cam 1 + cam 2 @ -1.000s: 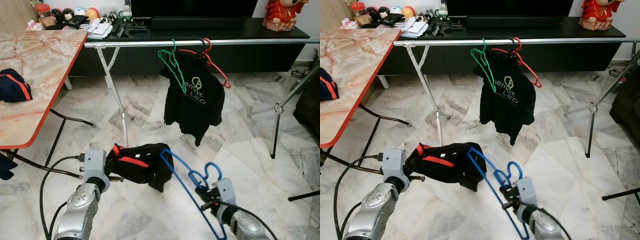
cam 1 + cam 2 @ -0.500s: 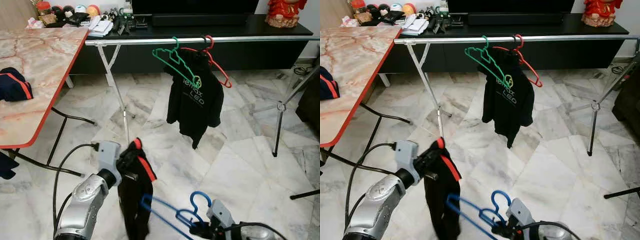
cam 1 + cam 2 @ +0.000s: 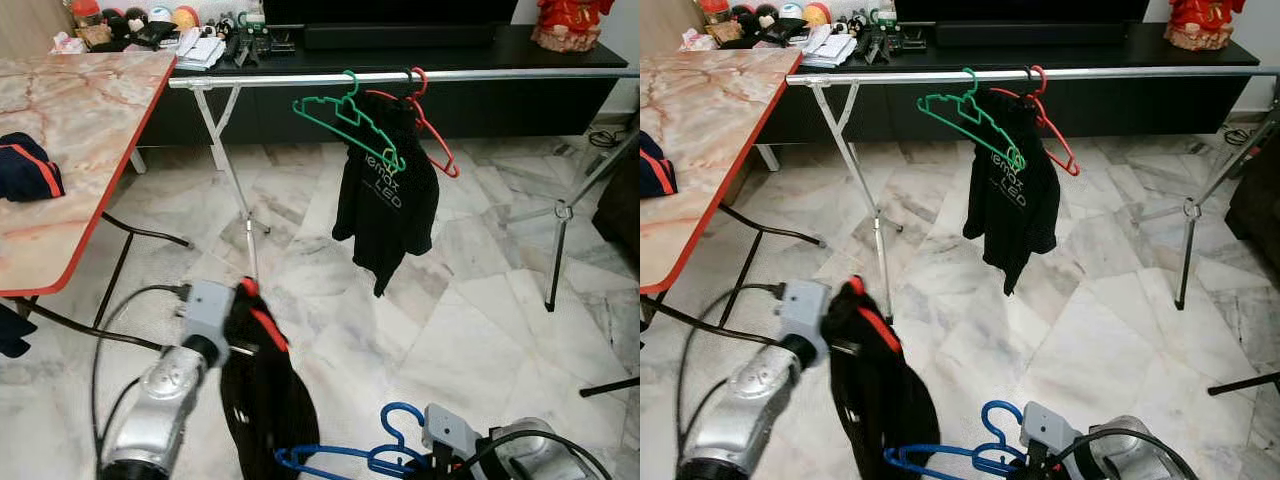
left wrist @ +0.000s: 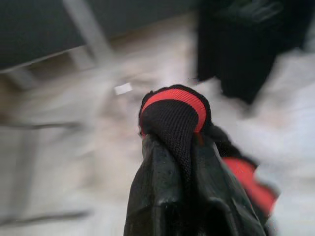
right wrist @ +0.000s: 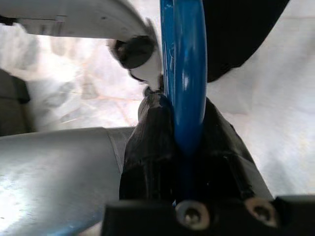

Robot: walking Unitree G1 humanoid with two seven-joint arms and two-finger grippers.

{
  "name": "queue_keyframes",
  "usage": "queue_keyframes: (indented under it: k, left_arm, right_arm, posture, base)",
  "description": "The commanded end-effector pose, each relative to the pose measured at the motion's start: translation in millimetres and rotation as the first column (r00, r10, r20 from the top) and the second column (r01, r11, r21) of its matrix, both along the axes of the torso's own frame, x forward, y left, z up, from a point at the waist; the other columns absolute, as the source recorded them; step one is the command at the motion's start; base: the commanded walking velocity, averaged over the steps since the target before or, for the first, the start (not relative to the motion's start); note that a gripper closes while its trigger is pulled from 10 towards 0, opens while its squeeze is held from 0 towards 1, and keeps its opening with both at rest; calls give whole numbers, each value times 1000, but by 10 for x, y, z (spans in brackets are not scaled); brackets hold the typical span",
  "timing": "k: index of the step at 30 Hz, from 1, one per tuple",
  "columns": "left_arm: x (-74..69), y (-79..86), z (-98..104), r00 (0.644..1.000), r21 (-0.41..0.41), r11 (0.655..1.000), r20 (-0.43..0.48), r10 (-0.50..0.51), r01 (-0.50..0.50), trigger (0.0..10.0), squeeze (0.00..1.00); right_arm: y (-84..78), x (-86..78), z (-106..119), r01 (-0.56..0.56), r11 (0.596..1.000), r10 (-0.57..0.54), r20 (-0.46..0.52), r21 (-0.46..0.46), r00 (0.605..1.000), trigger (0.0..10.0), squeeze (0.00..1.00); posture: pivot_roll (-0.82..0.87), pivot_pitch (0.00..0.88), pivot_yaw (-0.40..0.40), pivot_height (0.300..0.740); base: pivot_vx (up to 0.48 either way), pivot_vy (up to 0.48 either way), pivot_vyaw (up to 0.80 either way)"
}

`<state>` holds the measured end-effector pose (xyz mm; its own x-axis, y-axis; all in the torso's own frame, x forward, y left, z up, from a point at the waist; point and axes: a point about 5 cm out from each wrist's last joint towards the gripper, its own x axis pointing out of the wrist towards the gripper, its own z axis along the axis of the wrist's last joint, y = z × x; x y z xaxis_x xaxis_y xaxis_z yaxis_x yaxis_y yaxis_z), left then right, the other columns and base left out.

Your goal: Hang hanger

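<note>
Left eye view: "LED"-lettered black shirt point(image 3: 388, 205)

A home living room: pale marble floor point(image 3: 470, 320), a long black TV console point(image 3: 420, 60) along the far wall (cluttered with small items at its left end), a marble-patterned tabletop point(image 3: 70, 150) on the left, and a metal clothes rail point(image 3: 300, 80) holding hangers.

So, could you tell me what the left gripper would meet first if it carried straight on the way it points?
Probably the black shirt hanging on the rack: the left gripper, shut on the black garment, points toward it, though blur leaves depth unclear.
</note>
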<state>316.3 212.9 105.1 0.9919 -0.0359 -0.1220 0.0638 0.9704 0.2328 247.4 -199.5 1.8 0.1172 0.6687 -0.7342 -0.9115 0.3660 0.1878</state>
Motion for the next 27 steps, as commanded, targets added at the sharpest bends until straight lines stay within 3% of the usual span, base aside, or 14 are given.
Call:
queue_keyframes:
  k: [1, 9, 10, 11, 12, 16, 18, 19, 20, 21, 22, 23, 24, 27]
  left_arm:
    - [-35, 129, -72, 996, 34, 996, -31, 78, -77, 0, 0]
    - [-66, 175, -119, 989, 31, 989, -24, 146, -146, 0, 0]
    - [-66, 131, -85, 991, -16, 991, 15, 136, -135, 0, 0]
    - [-66, 131, -85, 991, -16, 991, 15, 136, -135, 0, 0]
    - [-84, 38, -19, 992, -89, 991, 75, 105, -99, 0, 0]
    - [-137, -79, 25, 990, -155, 986, 118, 82, -63, 0, 0]
    - [-182, -150, 35, 988, -184, 982, 136, 75, -49, 0, 0]
    - [-223, -210, 49, 986, -205, 978, 150, 70, -38, 0, 0]
    - [-223, -210, 49, 986, -205, 978, 150, 70, -38, 0, 0]
    - [-238, -231, 58, 986, -214, 976, 155, 68, -33, 392, 0]
    - [-259, -259, 74, 984, -223, 974, 162, 66, -29, 4824, 0]
    - [-285, -290, 89, 984, -232, 973, 169, 63, -22, 9412, 0]
    - [-328, -335, 118, 982, -243, 970, 178, 58, -13, 10000, 0]
    - [-374, -364, 158, 980, -255, 967, 190, 49, 1, 10000, 0]
  right_arm:
    - [-33, 11, 2, 19, 999, -18, 22, -28, 1000, 0, 0]
    - [-123, 83, 15, 118, 991, -111, 94, -66, 989, 0, 0]
    - [-139, 156, 21, 229, 972, -219, 150, -56, 964, 0, 0]
    - [-139, 156, 21, 229, 972, -219, 150, -56, 964, 0, 0]
    - [-174, 271, 24, 444, 896, -429, 228, -18, 874, 0, 0]
    - [-244, 317, -30, 716, 696, -706, 232, 57, 669, 0, 0]
    - [-257, 268, -110, 840, 529, -843, 180, 116, 506, 0, 0]
    - [-262, 180, -209, 915, 377, -924, 125, 142, 361, 0, 0]
    - [-262, 180, -209, 915, 377, -924, 125, 142, 361, 0, 0]
    - [-259, 136, -252, 933, 331, -942, 107, 140, 318, 0, 0]
    - [-244, 66, -317, 947, 297, -953, 95, 123, 287, 0, 0]
    - [-227, -12, -389, 961, 259, -964, 90, 99, 251, 2196, 0]
    - [-184, -154, -506, 976, 209, -976, 68, 60, 205, 10000, 0]
    - [-157, -368, -658, 981, 190, -979, 72, -35, 192, 10000, 0]
  posture:
    - [-13, 183, -5, 740]
    - [-15, 184, -6, 740]
    - [-17, 184, -8, 740]
    - [-17, 184, -8, 740]
    - [-23, 187, -7, 740]
    - [-22, 189, -2, 740]
    - [-23, 190, -2, 740]
    - [-19, 190, -1, 740]
    - [-19, 190, -1, 740]
    - [-19, 191, -2, 740]
    - [-15, 192, -2, 740]
    - [-9, 191, -1, 740]
    - [-5, 189, -1, 740]
    - [-2, 187, 1, 740]
  base:
    - [0, 0, 0]
    - [0, 0, 0]
    - [0, 0, 0]
    - [0, 0, 0]
    - [0, 0, 0]
    - [0, 0, 0]
    - [0, 0, 0]
    - [0, 0, 0]
    - [0, 0, 0]
    - [0, 0, 0]
    - [0, 0, 0]
    - [0, 0, 0]
    - [0, 0, 0]
    - [0, 0, 0]
